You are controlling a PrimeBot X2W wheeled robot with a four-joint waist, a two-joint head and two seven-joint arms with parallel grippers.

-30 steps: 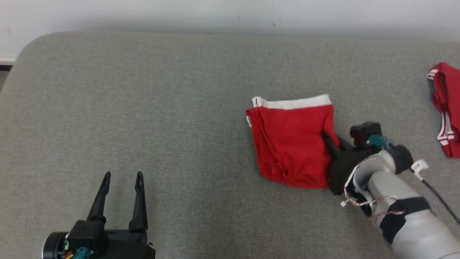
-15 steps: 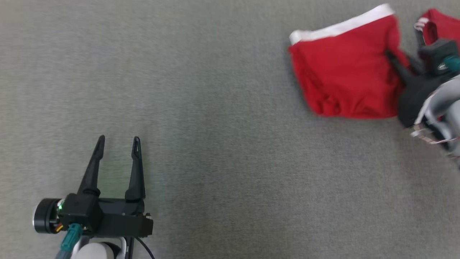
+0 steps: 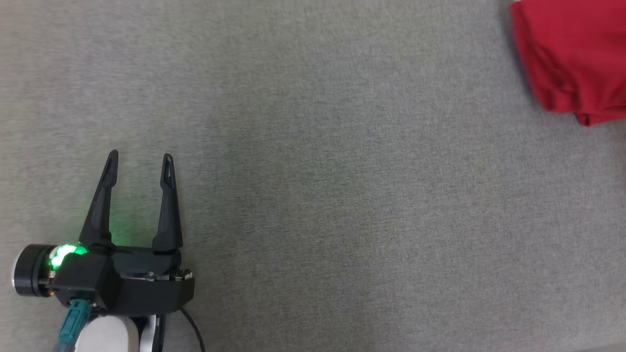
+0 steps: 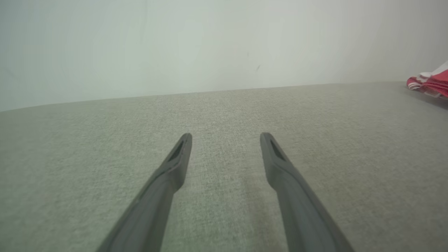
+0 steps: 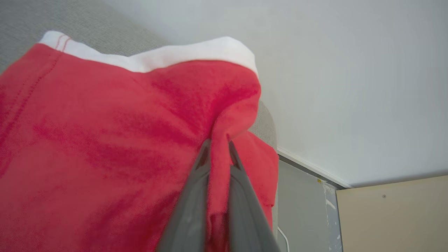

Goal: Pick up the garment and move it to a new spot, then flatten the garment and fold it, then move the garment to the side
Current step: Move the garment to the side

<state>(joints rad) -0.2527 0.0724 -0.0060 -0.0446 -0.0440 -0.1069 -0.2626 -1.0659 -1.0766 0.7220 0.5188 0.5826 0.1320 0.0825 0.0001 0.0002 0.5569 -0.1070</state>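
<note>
The red garment (image 3: 572, 54) lies on the grey padded surface (image 3: 313, 171) at the top right corner of the head view, cut off by the frame. In the right wrist view my right gripper (image 5: 217, 143) is shut on a raised fold of this garment (image 5: 105, 140), whose white waistband (image 5: 196, 54) runs along its far edge. My left gripper (image 3: 141, 156) rests at the lower left, open, with nothing between its fingers (image 4: 175, 164). It is far from the garment.
A bit of red and white cloth (image 4: 432, 84) shows at the far right of the left wrist view. A white wall (image 4: 224, 42) stands behind the surface. Past the surface's end are grey floor (image 5: 301, 210) and a beige panel (image 5: 395, 217).
The head camera has swung down. The garment, pinched by the right gripper, has moved right towards a second red garment. The right arm has left the head view. The left gripper stays open.
</note>
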